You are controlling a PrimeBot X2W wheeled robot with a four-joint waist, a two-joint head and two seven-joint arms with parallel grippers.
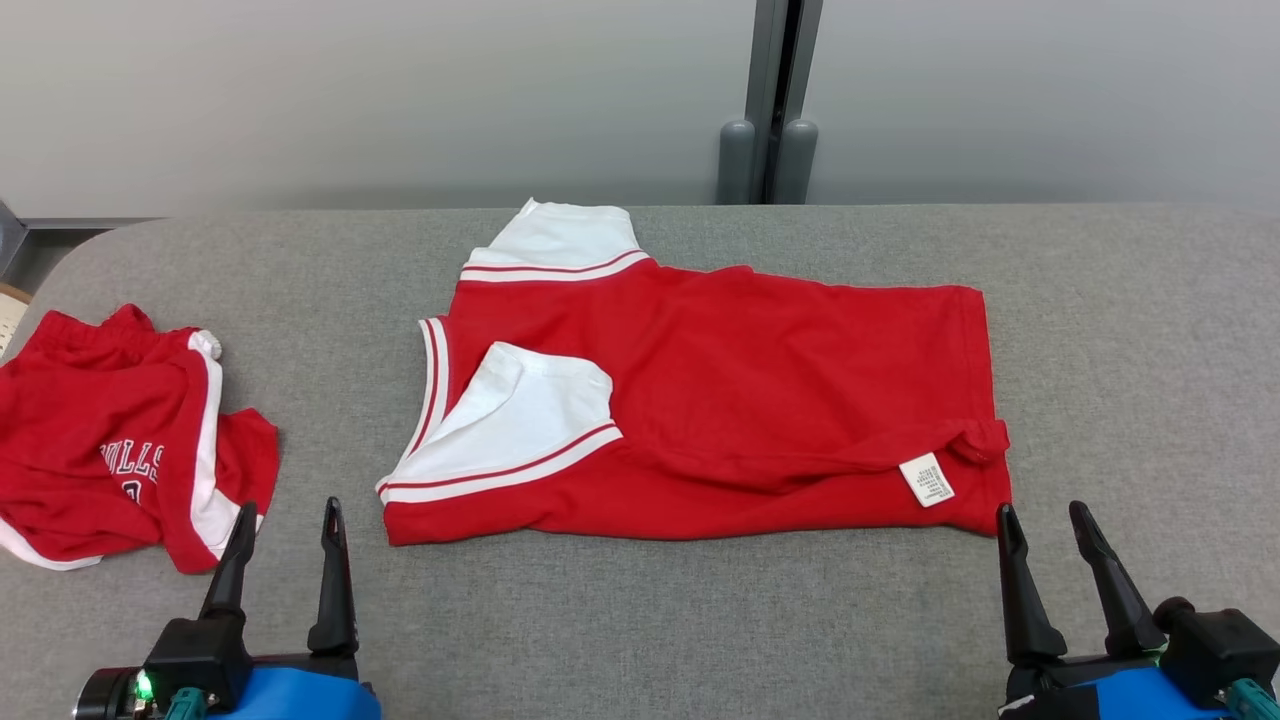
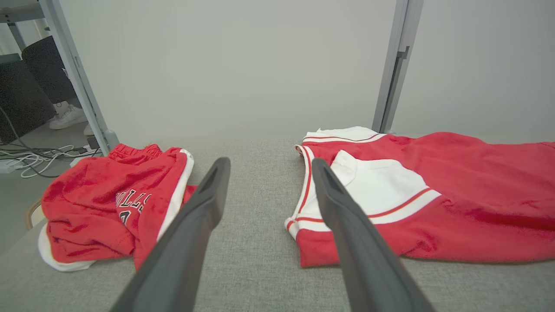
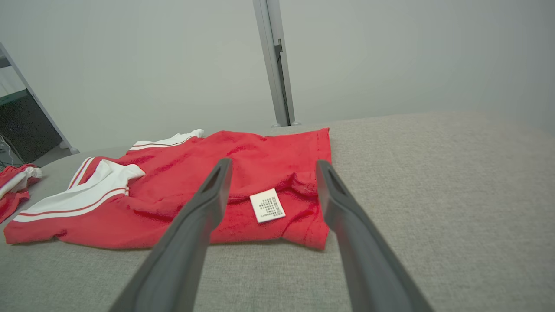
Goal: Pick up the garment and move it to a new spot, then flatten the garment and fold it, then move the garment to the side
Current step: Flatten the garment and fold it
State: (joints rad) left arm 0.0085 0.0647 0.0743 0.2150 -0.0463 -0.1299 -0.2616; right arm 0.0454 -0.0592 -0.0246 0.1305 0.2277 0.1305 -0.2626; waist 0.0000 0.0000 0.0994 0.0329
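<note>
- Grey cloth covers the bench point(image 1: 700, 620), and a pale wall point(image 1: 400, 100) with a grey post point(image 1: 775, 100) stands behind it.
- The garment point(image 1: 760, 400) is a red shirt with white sleeves. It lies flat in the middle of the head view, neck end to the left of the frame and hem to the right.
- One white sleeve point(image 1: 520, 420) is turned in on top of the red part. The other sleeve point(image 1: 560, 240) pokes out at the top of the shirt.
- The lower edge looks turned over, because a small white tag point(image 1: 926, 479) shows near the lower right corner. A little lump of cloth sits just beside the tag.
- Some red shorts point(image 1: 110, 450) lie bunched up at the left of the frame, apart from the shirt.
- The left claw point(image 1: 288, 508) is at the lower left, between the shorts and the shirt. Its fingers are spread wide and it holds nothing.
- The right claw point(image 1: 1042, 510) is at the lower right, just beside the shirt's lower right corner. It is spread wide too, and it is empty.
- I think this is the folding step. The shirt is flat and partly folded, but it is not yet a small neat pile.
- Next, I think, each claw needs to come down on its end of the shirt and pinch all the layers, so the fold does not fall apart. The lump by the tag may need smoothing first.
</note>
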